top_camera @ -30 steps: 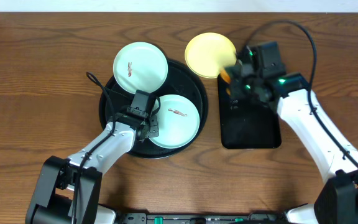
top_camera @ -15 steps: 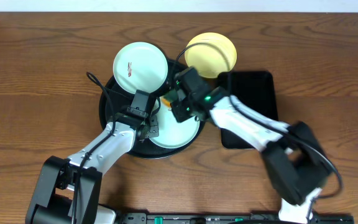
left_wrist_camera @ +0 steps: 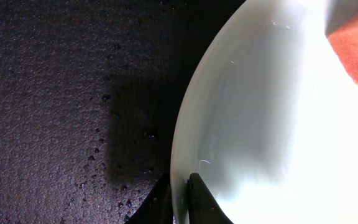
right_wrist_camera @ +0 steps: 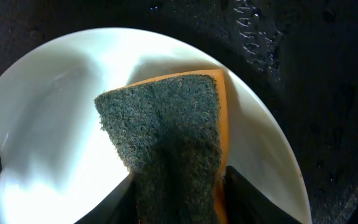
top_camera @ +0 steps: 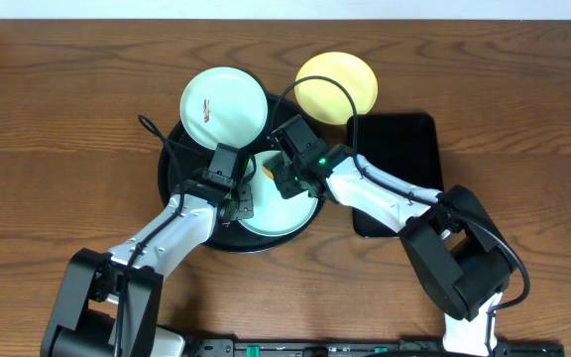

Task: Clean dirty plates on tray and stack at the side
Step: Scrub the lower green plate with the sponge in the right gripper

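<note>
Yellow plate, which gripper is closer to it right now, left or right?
Right. The right gripper holds a sponge over the front mint plate, a short way from the yellow plate. The left gripper pinches that plate's opposite rim, farther off.

Overhead looks straight down on the brown wooden table [top_camera: 48, 119]; both wrist views closely face one pale mint-green round plate [top_camera: 290, 213].

This looks to me like a robotics lab bench, not a real kitchen. There is a wood-grain desk [top_camera: 67, 119] along a pale wall [top_camera: 266, 8], and my left arm [top_camera: 167, 233] and right arm [top_camera: 375, 193], both white, rise from its near edge, trailing loose black cables [top_camera: 315, 94]. The only kitchen things are the plates [top_camera: 224, 107], the tray [top_camera: 171, 169] and a sponge [right_wrist_camera: 166, 137].
</note>
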`<action>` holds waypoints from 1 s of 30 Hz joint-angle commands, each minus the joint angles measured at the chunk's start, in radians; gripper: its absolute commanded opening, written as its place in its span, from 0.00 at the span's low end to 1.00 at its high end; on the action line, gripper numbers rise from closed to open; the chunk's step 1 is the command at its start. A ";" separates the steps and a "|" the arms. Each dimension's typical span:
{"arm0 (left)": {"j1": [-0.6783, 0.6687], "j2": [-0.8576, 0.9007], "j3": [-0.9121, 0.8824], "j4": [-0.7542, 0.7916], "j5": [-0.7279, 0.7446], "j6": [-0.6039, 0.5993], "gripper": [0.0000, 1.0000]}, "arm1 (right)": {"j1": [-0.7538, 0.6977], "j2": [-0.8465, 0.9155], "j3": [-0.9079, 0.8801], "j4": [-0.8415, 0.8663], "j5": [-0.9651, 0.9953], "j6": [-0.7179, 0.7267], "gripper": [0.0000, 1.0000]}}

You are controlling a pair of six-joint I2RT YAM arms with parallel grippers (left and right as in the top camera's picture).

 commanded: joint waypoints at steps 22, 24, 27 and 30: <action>-0.002 0.001 0.002 -0.010 0.002 0.013 0.12 | 0.007 -0.004 0.027 -0.014 0.145 0.003 0.09; -0.002 0.001 0.002 -0.010 0.002 0.013 0.12 | 0.003 -0.004 0.027 -0.016 0.105 0.003 0.39; -0.002 0.001 0.002 -0.010 0.002 0.013 0.12 | 0.005 -0.004 0.027 -0.019 0.019 0.003 0.49; -0.002 0.001 0.002 -0.010 0.002 0.013 0.12 | 0.010 -0.004 0.027 -0.020 0.001 0.003 0.50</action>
